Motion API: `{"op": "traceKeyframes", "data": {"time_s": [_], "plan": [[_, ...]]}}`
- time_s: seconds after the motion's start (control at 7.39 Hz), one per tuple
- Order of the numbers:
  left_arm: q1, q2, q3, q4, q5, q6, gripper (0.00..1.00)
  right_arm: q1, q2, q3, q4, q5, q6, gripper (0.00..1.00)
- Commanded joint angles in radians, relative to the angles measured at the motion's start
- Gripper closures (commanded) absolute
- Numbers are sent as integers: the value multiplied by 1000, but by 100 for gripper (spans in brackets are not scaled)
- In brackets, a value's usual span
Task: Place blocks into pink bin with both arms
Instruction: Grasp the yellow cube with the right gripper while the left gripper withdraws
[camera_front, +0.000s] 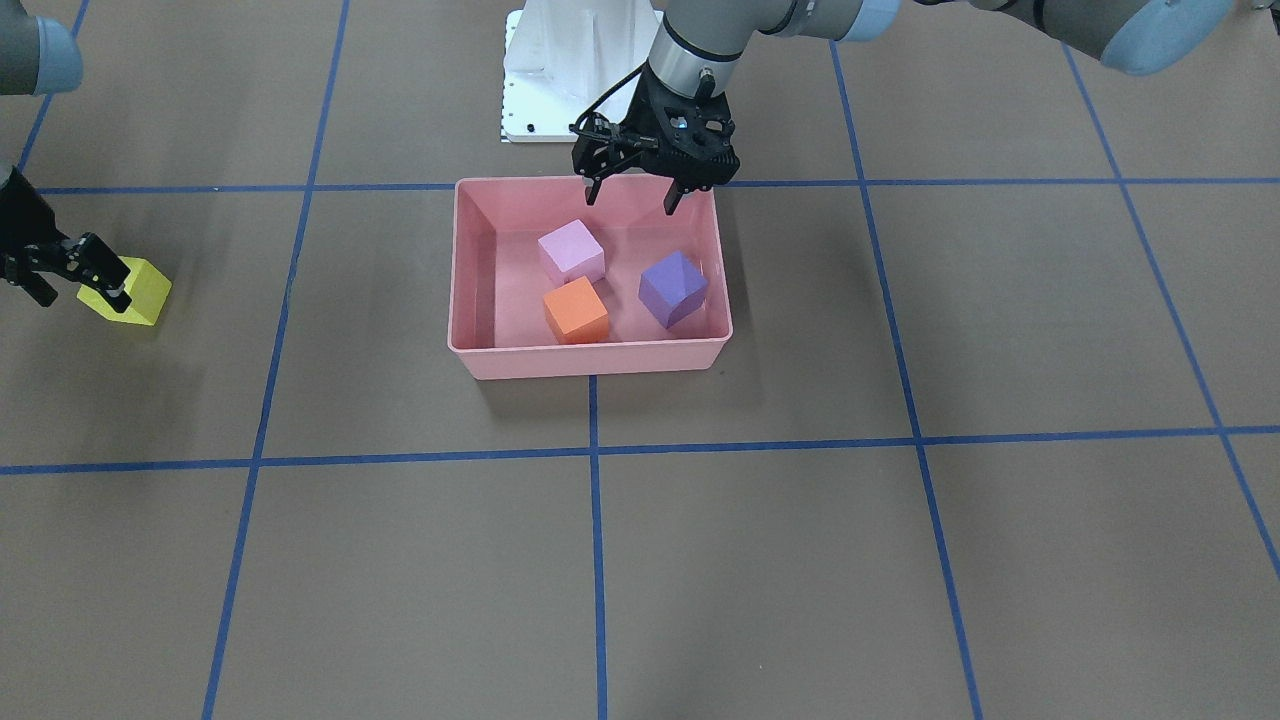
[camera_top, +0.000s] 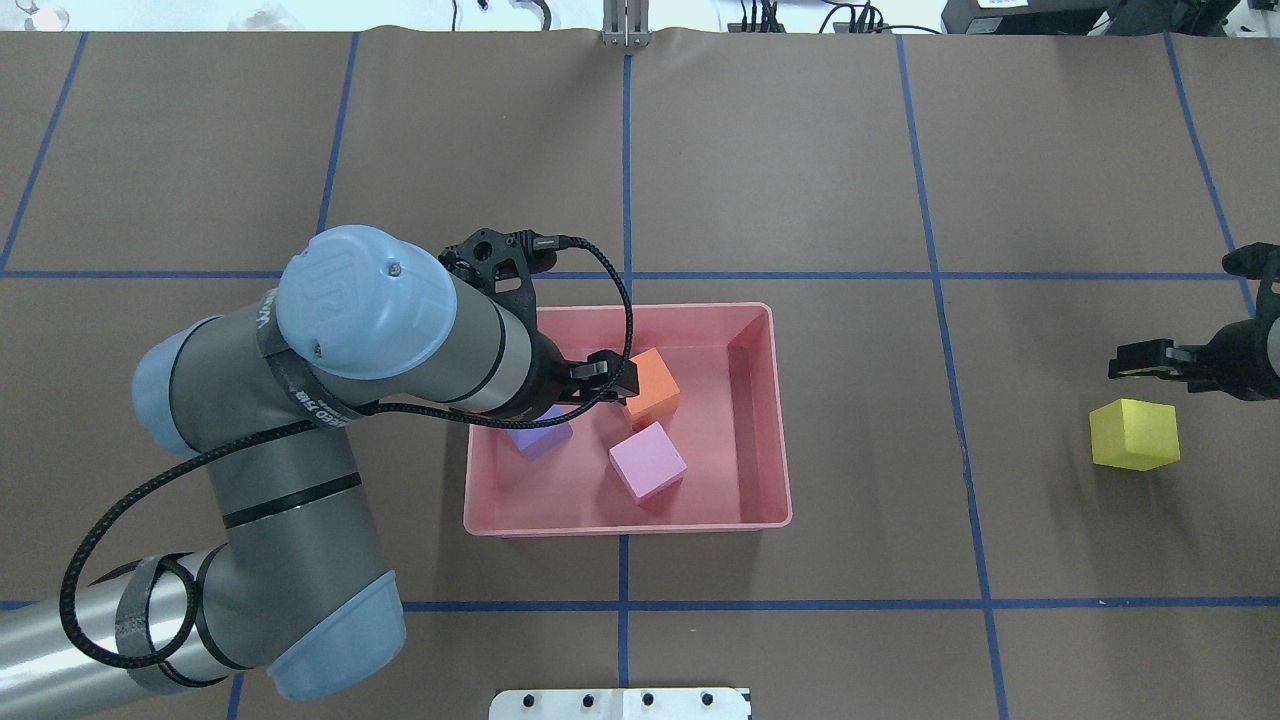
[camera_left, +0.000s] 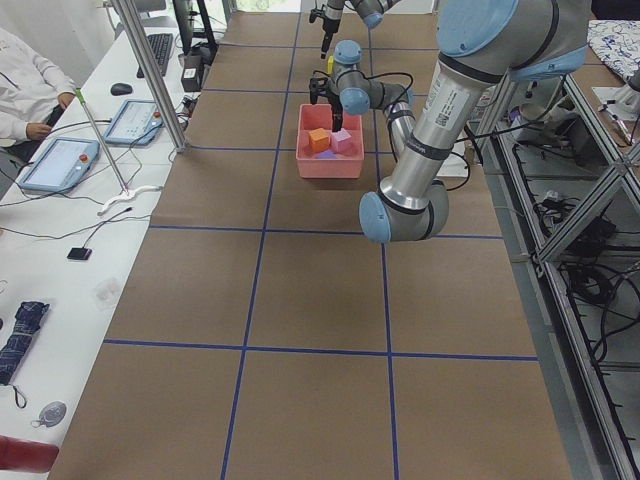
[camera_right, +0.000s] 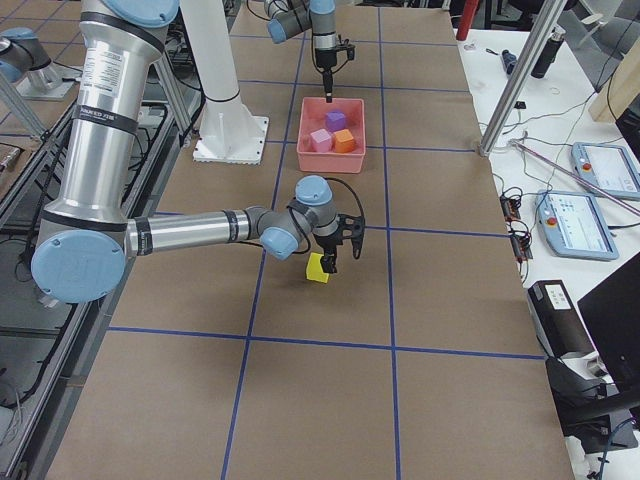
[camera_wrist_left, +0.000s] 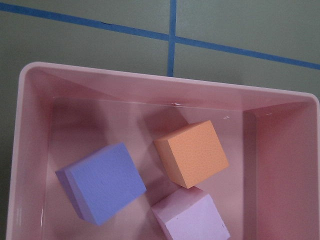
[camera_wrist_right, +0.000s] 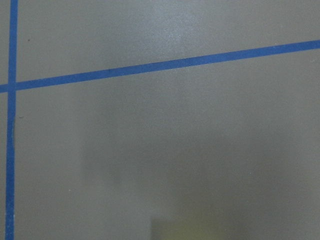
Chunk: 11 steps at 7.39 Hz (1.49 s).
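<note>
Watching from the console, I see three of the four blocks already lying in the pink bin (camera_front: 590, 358): the light pink cube (camera_front: 571, 250) towards the robot's side, the orange cube (camera_front: 577, 310) just beside it, and the purple cube (camera_front: 673, 288) apart from both and tipped on an edge. The left hand (camera_front: 632, 193) hangs over the inside of the bin, fingers spread and holding nothing.

The yellow cube (camera_front: 148, 290) sits on the worktop (camera_front: 800, 560), well apart from the bin on the robot's right. The right hand (camera_front: 80, 290) is low and just beside it, fingers spread. From the front one finger overlaps the cube's top corner, but I cannot tell whether it touches. The right wrist camera shows only a blurred yellow smear at its bottom edge, so I judge the hand is not yet centred over the cube.

That yellow cube is the last piece to move. I expect it to be light and rigid, with a matte skin that should not slip between the pads. Its flat faces are the place to take hold: two opposite sides, near mid-height. The cube lies turned against the blue grid lines, so I would square the wrist to its faces first. A pinch across the corners could twist it out.
</note>
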Motion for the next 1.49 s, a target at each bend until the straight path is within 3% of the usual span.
{"op": "traceKeyframes", "data": {"time_s": [0.0, 0.81, 0.95, 1.08, 1.22, 1.35], "plan": [[3, 2, 1, 0, 0, 1, 0, -60, -37, 4, 18, -58, 28, 0], [11, 14, 4, -3, 3, 4, 0, -155, -51, 3, 18, -111, 76, 2], [11, 16, 7, -3, 3, 4, 0, -164, -49, 3, 18, -111, 92, 25], [11, 18, 7, -5, 3, 7, 0, -169, -48, 3, 17, -103, 108, 76], [11, 19, 7, -5, 3, 7, 0, -169, -46, 6, 17, -102, 108, 100], [11, 19, 4, -5, 3, 9, 0, -166, -45, 38, 15, -97, 108, 100]]}}
